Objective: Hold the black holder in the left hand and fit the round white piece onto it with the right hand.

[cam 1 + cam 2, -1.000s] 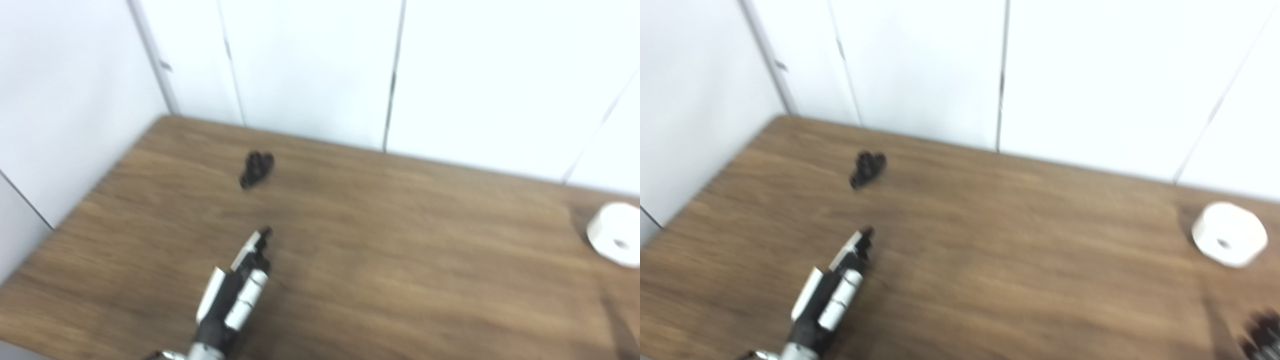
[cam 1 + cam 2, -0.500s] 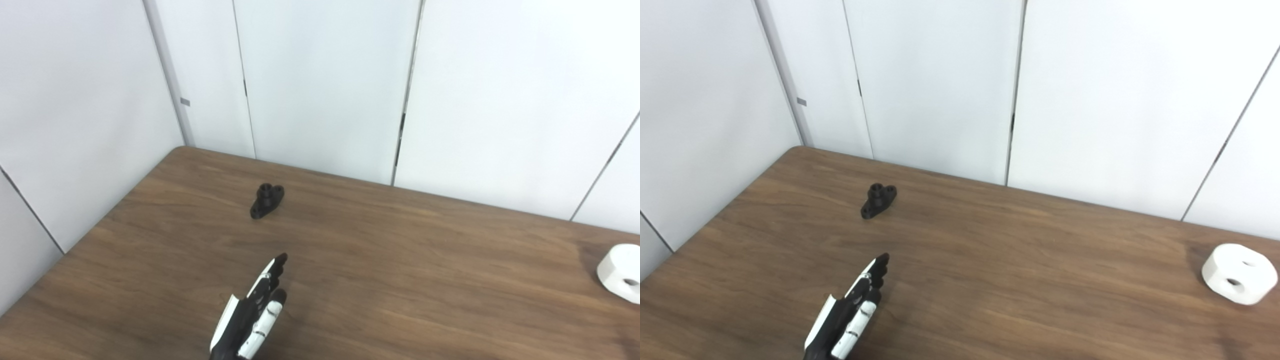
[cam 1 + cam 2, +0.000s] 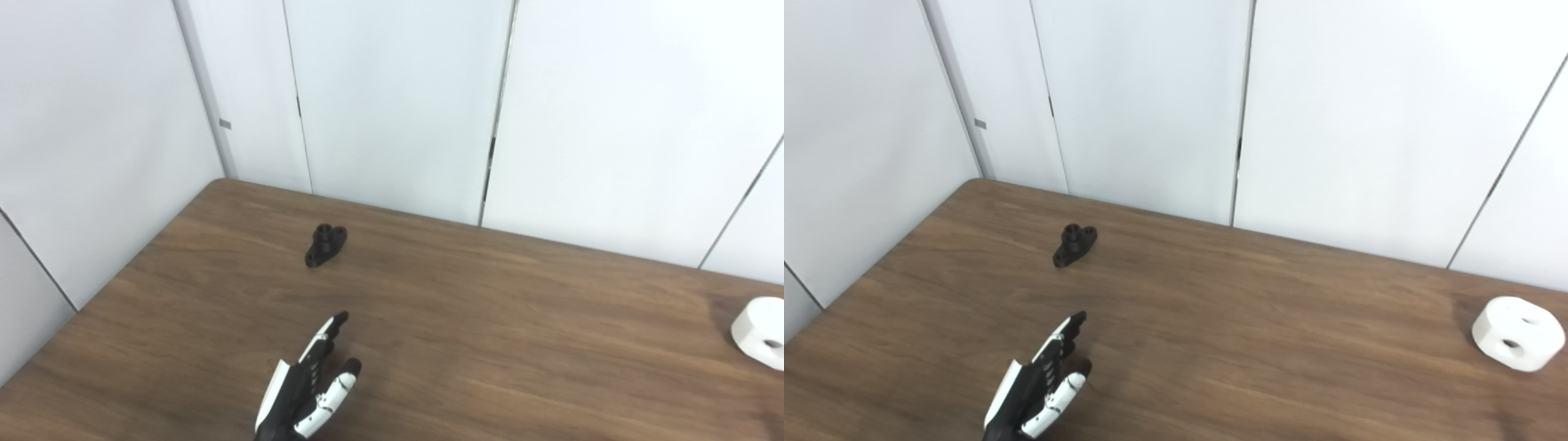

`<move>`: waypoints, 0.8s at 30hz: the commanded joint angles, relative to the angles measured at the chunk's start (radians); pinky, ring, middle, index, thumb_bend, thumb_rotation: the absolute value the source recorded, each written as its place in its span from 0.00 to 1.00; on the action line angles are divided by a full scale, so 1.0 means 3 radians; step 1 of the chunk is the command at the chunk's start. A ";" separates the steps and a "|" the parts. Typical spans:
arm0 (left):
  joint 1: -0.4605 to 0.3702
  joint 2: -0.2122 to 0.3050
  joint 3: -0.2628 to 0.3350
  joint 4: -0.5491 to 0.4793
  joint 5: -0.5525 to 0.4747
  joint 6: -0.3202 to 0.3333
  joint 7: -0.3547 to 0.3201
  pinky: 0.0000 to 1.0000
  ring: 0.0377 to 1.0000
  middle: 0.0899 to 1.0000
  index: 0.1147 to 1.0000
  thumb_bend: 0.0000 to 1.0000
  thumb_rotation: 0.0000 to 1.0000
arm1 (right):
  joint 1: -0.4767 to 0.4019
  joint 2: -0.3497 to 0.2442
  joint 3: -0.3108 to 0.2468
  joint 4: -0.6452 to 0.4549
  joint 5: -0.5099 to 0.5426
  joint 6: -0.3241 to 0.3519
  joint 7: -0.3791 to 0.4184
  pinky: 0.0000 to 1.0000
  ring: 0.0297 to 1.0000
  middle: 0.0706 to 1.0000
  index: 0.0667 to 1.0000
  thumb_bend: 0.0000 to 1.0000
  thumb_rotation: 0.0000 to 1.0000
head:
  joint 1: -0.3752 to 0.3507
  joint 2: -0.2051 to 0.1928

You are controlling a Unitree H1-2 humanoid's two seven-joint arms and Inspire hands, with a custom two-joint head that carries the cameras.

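On grained wooden table (image 3: 490, 318): lobed black holder (image 3: 326, 244), round white piece (image 3: 1518, 333), left hand (image 3: 309, 392) empty, fingers apart.

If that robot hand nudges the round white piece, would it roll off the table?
Probably not: the round white piece lies on a flat face on the table, so it would likely slide. It looks rigid and chunky, perhaps hard plastic. It sits close to the picture's right edge; the table's edge there is unseen.
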 commanded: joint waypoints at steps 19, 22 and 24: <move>-0.0806 0.0287 0.0287 -0.0783 0.1301 0.1271 -0.0088 0.88 0.93 0.95 0.92 0.77 0.35 | 0.0145 0.0132 0.0170 0.0099 -0.0092 0.0145 -0.0121 1.00 1.00 1.00 1.00 0.67 1.00 | 0.0010 0.0030; -0.0951 0.0375 0.0329 -0.0714 0.1458 0.1318 -0.0073 0.90 0.95 0.94 0.91 0.80 0.36 | 0.0154 0.0133 0.0179 0.0084 -0.0141 0.0192 -0.0161 1.00 1.00 1.00 1.00 0.65 0.99 | -0.0002 0.0037; -0.1053 0.0436 0.0354 -0.0617 0.1592 0.1330 -0.0044 0.90 0.95 0.93 0.89 0.82 0.38 | 0.0157 0.0136 0.0182 0.0075 -0.0156 0.0213 -0.0178 1.00 1.00 1.00 1.00 0.63 0.97 | -0.0004 0.0039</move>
